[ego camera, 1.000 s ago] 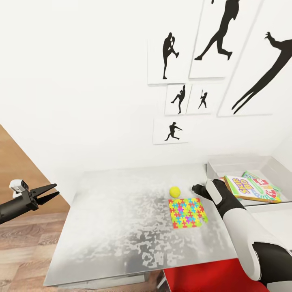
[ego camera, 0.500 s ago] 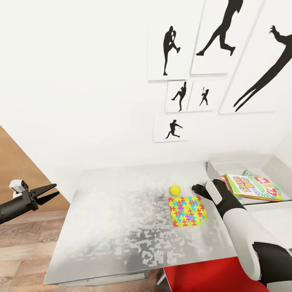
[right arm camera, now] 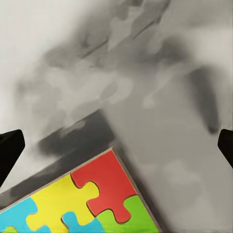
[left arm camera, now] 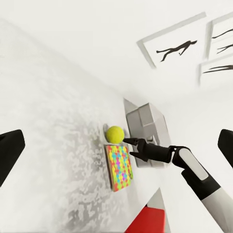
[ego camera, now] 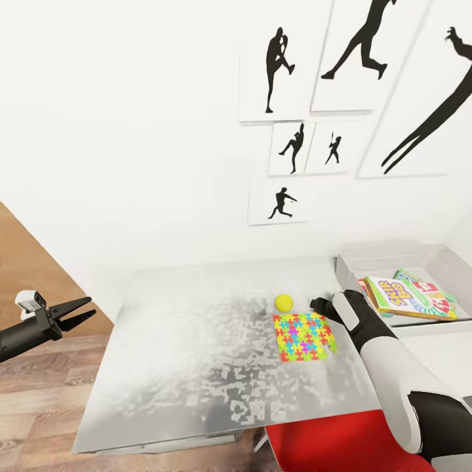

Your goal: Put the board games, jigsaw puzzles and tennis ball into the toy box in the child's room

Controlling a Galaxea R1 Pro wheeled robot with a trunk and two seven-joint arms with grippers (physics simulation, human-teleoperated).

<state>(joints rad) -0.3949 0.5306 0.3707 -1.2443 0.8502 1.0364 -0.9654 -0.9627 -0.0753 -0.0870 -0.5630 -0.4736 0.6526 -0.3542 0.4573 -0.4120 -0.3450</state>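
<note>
Right gripper [ego camera: 319, 305] hangs low over the table [ego camera: 196, 341], fingers spread wide with nothing between them; the right wrist view has a fingertip at each edge and the puzzle corner below. Jigsaw puzzle [ego camera: 305, 337] lies flat just beside and under the gripper, on the near side. Tennis ball [ego camera: 283, 302] sits just beyond the puzzle's far corner, close off the gripper's left side, not touching it. Toy box [ego camera: 393, 257] stands off the gripper's right, with board games [ego camera: 406, 298] already inside. Left gripper [ego camera: 73, 312] is parked well off the table edge, fingers parted, empty.

Risks: the puzzle is a thin sheet lying flush, so the fingers may scrape the tabletop and slide it rather than catch an edge. A sideways sweep could knock the ball rolling off the table.
</note>
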